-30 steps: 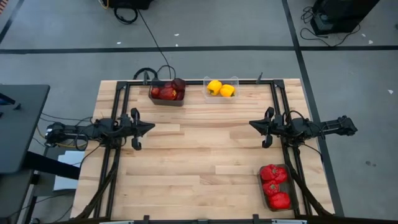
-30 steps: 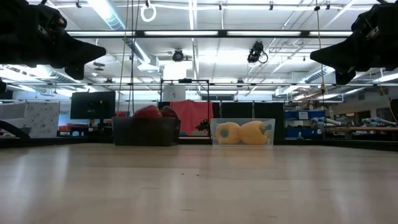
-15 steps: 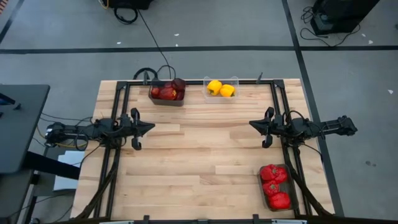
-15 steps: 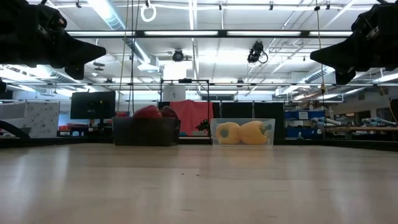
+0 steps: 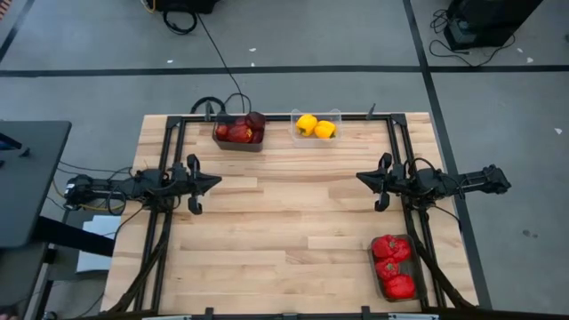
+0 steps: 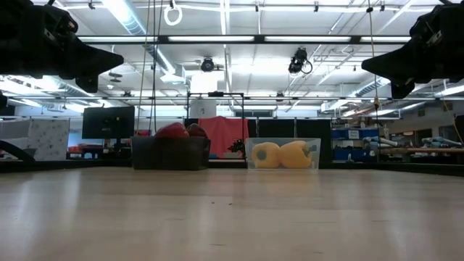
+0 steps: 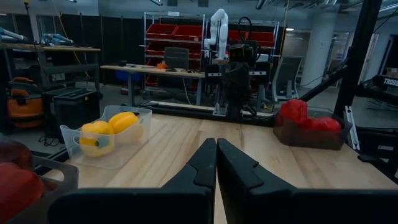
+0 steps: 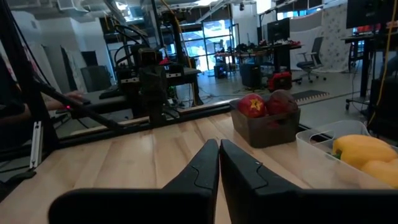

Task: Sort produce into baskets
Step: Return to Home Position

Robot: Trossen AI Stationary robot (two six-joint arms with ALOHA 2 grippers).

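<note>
Nothing has moved since the earlier frames. The left tool [image 5: 217, 180] and right tool [image 5: 360, 179] hang over the table's [image 5: 284, 231] sides, fingers pressed together, holding nothing, with bare wood between them. At the far edge, dark red fruits [image 5: 238, 130] fill a dark bin [image 6: 170, 155] and yellow peppers [image 5: 315, 127] a clear bin [image 6: 250, 156]. Red peppers [image 5: 392, 265] fill a black bin [image 7: 309, 137] near the right corner. Grey floor [image 5: 293, 44] surrounds the table, in a lit workshop.

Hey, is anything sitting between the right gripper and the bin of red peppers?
Nothing visible does. Only open table lies between the right gripper, shut and raised, and the dark bin holding the red peppers.
</note>
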